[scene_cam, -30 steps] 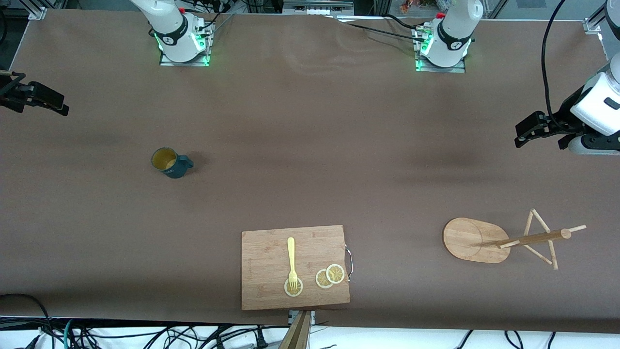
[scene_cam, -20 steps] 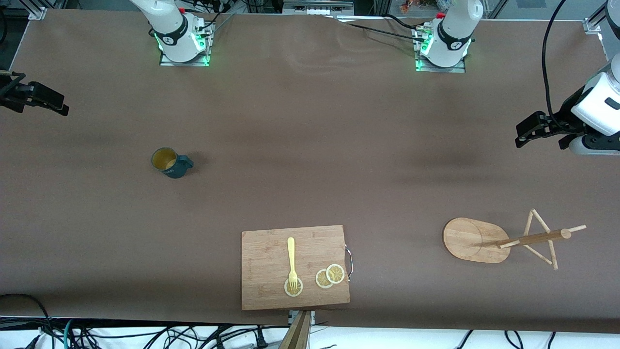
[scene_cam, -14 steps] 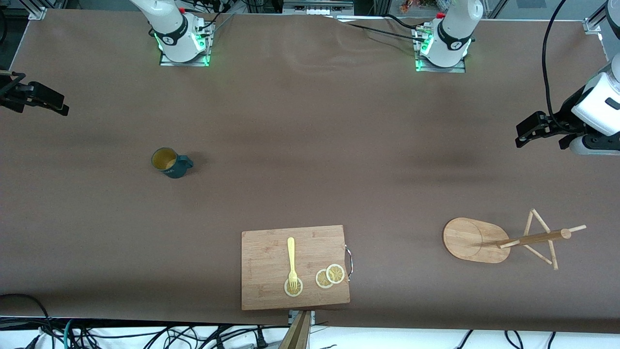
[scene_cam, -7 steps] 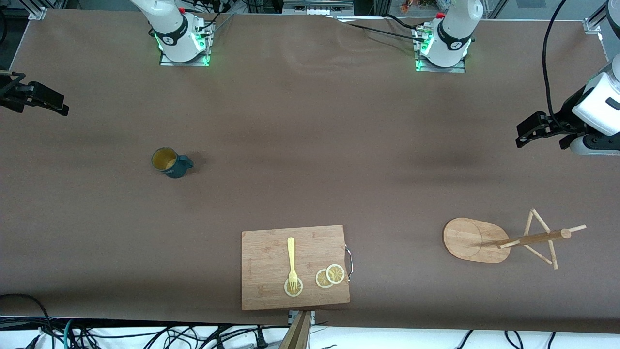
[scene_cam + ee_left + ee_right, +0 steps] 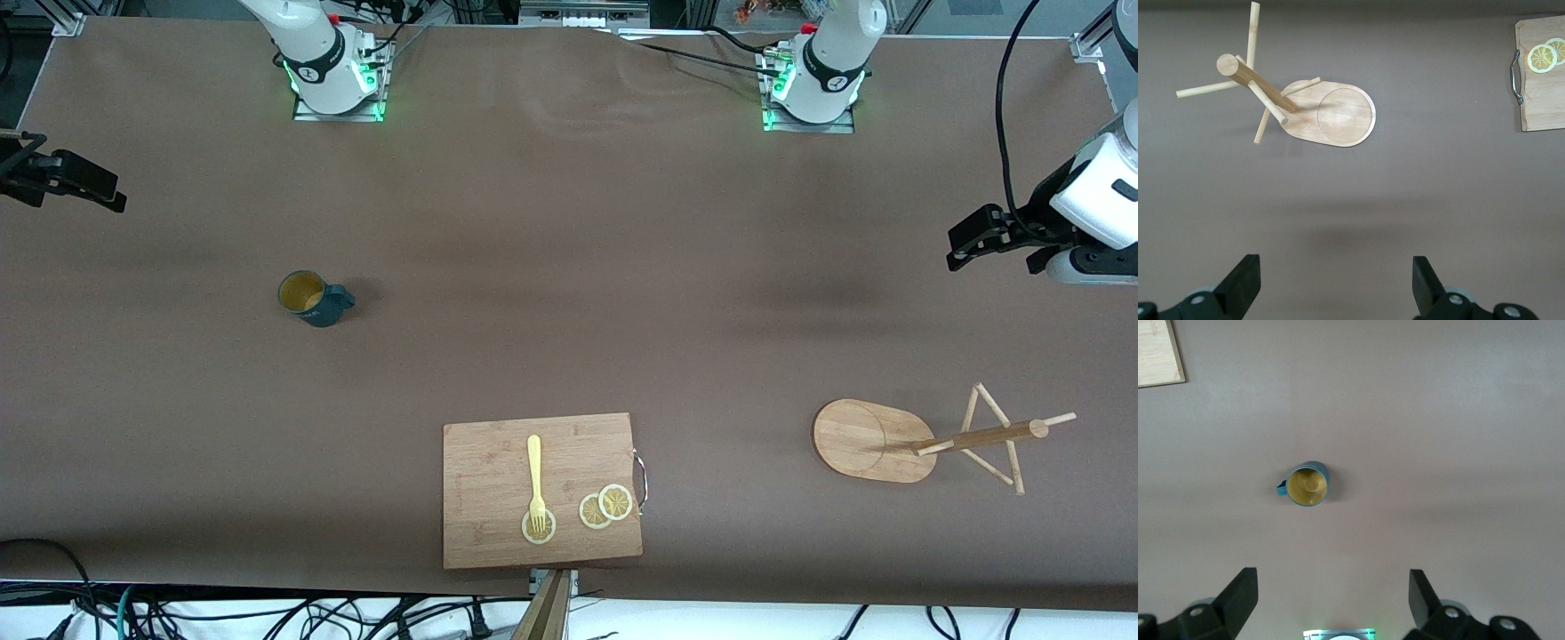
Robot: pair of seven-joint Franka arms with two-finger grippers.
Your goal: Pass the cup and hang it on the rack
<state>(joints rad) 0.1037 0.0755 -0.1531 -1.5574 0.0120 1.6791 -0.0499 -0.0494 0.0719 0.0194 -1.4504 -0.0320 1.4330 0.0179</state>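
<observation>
1 smooth teal cup (image 5: 308, 299), bamboo rack (image 5: 925, 437) upright.

Legible text, labels, brands, numbers, signs: none you can read on any item or surface in these views.

1. A brown table (image 5: 569, 267) carries everything.
2. The cup (image 5: 310, 298) stands upright toward the right arm's end.
3. A wooden cutting board (image 5: 498, 498) lies at the edge nearest the front camera.
4. The rack (image 5: 876, 441) stands on its oval base toward the left arm's end, about as near the front camera as the board.
</observation>
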